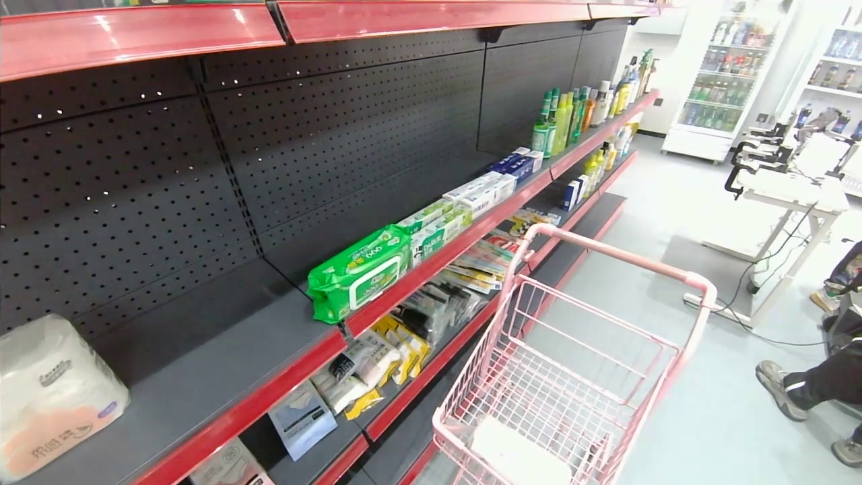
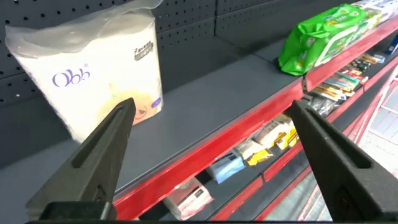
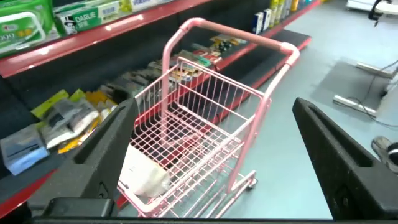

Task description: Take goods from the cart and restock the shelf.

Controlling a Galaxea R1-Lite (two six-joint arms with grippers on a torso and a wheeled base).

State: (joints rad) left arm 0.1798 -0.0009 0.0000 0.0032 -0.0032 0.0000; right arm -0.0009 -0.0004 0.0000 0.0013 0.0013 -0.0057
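A pink wire cart (image 1: 579, 364) stands in the aisle beside the shelf, with a white pack (image 1: 518, 458) lying in its basket. In the right wrist view the cart (image 3: 205, 130) and its white pack (image 3: 146, 177) lie below my open right gripper (image 3: 214, 155), which holds nothing. A white tissue roll pack (image 1: 50, 394) stands at the left end of the grey shelf board (image 1: 222, 357). My left gripper (image 2: 211, 149) hangs open and empty just in front of that shelf (image 2: 205, 118), close to the tissue pack (image 2: 93, 68). A green wipes pack (image 1: 360, 273) lies further along.
Boxes (image 1: 471, 199) and bottles (image 1: 566, 118) fill the far shelf. The lower shelf (image 1: 404, 337) holds small packets. A white table (image 1: 794, 195) with cables stands to the right. A person's legs (image 1: 808, 384) are at the right edge. Bare shelf lies between the tissue pack and wipes.
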